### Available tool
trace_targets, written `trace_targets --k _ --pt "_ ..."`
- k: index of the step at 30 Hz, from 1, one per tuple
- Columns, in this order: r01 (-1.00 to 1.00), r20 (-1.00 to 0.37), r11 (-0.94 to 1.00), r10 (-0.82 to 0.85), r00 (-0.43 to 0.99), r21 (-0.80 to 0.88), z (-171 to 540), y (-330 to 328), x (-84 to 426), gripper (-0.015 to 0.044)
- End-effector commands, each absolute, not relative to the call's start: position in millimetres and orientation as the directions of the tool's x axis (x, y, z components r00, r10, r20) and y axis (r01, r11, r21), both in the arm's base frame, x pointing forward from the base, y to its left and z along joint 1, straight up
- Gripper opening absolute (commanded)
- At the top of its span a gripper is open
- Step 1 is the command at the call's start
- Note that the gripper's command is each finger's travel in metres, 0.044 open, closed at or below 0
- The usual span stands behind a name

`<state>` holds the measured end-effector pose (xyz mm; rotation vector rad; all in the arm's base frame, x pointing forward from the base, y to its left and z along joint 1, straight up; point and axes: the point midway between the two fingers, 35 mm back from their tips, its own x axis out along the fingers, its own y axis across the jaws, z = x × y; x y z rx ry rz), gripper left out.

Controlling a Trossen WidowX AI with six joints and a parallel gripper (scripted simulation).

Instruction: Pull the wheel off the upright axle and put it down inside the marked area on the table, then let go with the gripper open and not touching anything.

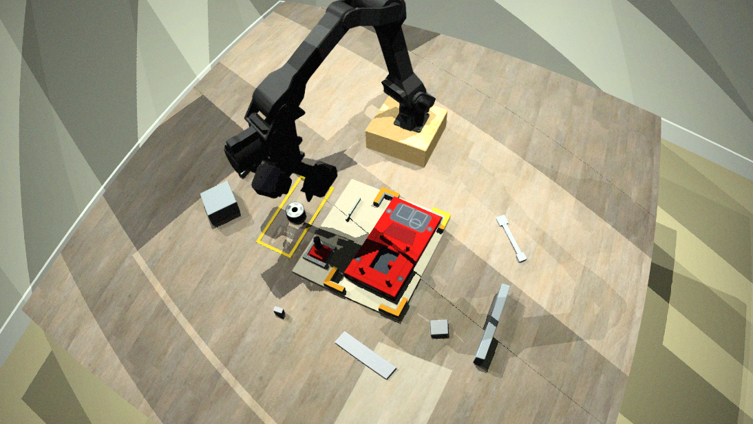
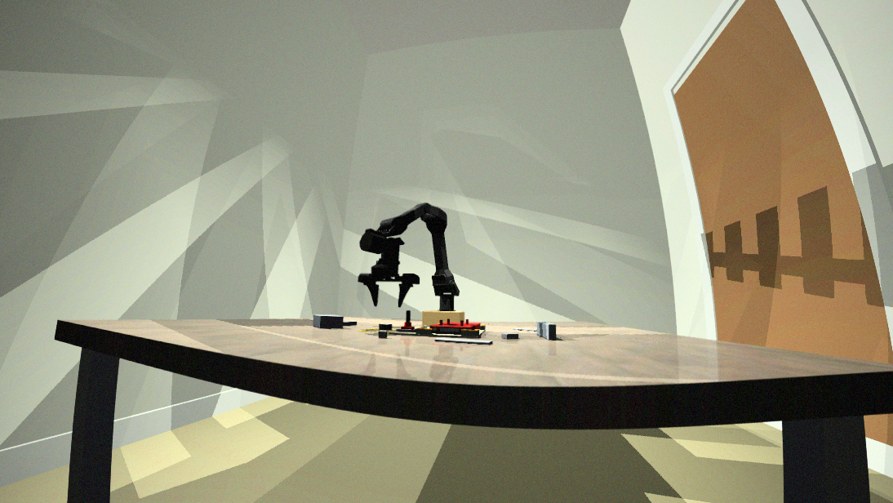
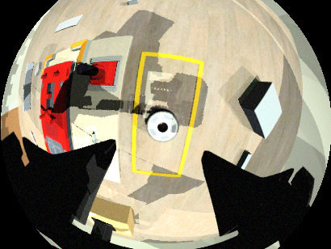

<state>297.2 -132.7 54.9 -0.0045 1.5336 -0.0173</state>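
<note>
The wheel [image 1: 295,211] [image 3: 161,125], a small silver disc with a dark hole, lies flat on the table inside the yellow marked rectangle [image 1: 273,248] [image 3: 172,56], in its far half. My gripper [image 1: 294,182] [image 2: 388,300] [image 3: 159,151] is open and hangs well above the wheel, touching nothing. The fingers stand wide apart with nothing between them. The upright black axle [image 1: 318,242] [image 2: 407,312] stands bare on its small red base, just right of the rectangle.
A grey block [image 1: 220,202] [image 3: 263,104] sits left of the rectangle. A red plate [image 1: 392,247] on a tan board lies to the right. The arm's tan pedestal [image 1: 405,134] is behind. Grey bars [image 1: 491,323] [image 1: 365,354] and small cubes [image 1: 438,327] lie nearer the front.
</note>
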Motion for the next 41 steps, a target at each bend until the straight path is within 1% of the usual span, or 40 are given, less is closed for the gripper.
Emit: trace_targets --k 1,11,41 --pt "0.005 -0.999 1.0 -0.011 0.034 -0.011 66.9 -123.6 278.8 0.044" --pt "0.007 -1.0 1.0 -0.009 0.022 -0.009 96.7 -98.8 221.3 0.044" --pt "0.006 -1.0 1.0 -0.009 0.022 -0.009 97.1 -98.4 220.2 0.044"
